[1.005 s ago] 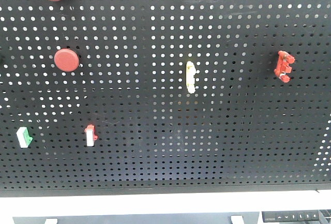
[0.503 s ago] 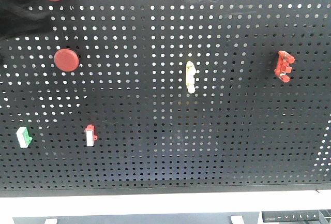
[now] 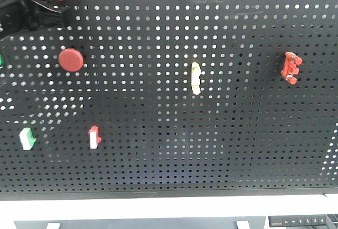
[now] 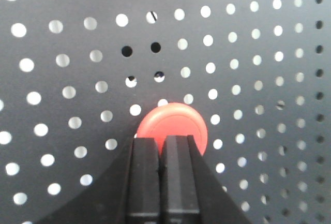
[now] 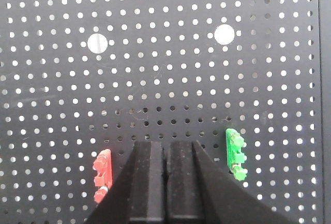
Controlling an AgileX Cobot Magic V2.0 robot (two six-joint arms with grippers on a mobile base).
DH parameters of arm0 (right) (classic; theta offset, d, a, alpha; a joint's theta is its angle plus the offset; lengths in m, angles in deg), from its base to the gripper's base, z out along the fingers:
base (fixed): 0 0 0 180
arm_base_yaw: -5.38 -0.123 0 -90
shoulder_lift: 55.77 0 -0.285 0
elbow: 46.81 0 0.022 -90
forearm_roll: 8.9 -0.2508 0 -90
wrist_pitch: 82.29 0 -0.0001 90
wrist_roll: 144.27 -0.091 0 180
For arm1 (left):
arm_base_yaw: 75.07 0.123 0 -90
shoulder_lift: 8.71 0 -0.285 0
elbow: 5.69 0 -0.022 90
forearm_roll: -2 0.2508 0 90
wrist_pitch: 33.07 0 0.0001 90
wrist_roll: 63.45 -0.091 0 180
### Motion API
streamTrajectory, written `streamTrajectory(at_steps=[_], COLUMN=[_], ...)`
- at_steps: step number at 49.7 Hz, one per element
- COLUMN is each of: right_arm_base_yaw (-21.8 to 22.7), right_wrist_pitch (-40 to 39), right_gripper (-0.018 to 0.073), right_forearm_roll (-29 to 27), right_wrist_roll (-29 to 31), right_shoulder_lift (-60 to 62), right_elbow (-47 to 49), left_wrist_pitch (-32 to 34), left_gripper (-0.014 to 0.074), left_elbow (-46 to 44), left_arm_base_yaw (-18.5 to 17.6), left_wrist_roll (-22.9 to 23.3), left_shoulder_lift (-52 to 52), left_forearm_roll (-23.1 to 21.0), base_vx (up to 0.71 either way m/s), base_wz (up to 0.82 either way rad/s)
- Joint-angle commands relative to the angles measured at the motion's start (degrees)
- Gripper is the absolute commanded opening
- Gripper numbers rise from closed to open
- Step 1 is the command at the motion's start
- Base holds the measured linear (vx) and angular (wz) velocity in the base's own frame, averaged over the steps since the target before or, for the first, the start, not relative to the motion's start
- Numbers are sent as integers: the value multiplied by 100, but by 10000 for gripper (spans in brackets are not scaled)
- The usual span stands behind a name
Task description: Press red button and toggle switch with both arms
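I see my left gripper (image 4: 161,142) clenched at 1 red button (image 4: 173,119); my right gripper (image 5: 165,149) is clenched too.

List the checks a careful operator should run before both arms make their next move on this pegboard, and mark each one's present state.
1. Left end effector shut for pressing: ok.
2. Left end effector lined up with the red button: ok, the button lies just past its tips.
3. Tips touching the red button: cannot tell.
4. Right end effector shut: ok.
5. Right end effector lined up with a switch: not ok, it points at bare pegboard between the red toggle switch and the green toggle switch.
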Motion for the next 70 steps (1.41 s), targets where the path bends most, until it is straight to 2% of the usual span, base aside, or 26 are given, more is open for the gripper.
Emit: streamTrajectory(at_steps=[1,11,22,30,37,49,60,70], right_arm_base_yaw=[40,40,-64,-873,-1624,-2653,-3213,-3500], right_wrist_pitch=[-457,-451,-458,-555,-387,-366,-7,162], right_gripper=[-3,-3,-3,-3,-3,-3,-3,-3], right_forearm_roll=[45,45,119,880,914,937,949,953], right_wrist_roll=[12,16,24,24,24,37,37,36], right_shoulder_lift=[-14,-64,-259,-415,-935,-2303,-3426,-4005], right_elbow=[191,191,203,234,693,2349,3856,4604], left_wrist_pitch=[253,-301,-115,-73,-79,-93,-93,-93], left_gripper=[1,1,1,1,1,1,1,1], left_elbow=[-221,-112,1154,2033,2343,2399,2399,2399], left_arm_base_yaw=[-90,-91,-91,-77,-77,-77,-77,-77], left_wrist_roll=[33,-63,-156,-156,-156,-156,-156,-156], left_shoulder_lift=[-549,-1207,-2138,-2793,-3105,-3220,-3220,-3220], left_forearm_roll=[-16,-11,-11,-5,-5,-11,-11,-11], base_vx=[0,0,0,0,0,0,0,0], base_wz=[0,0,0,0,0,0,0,0])
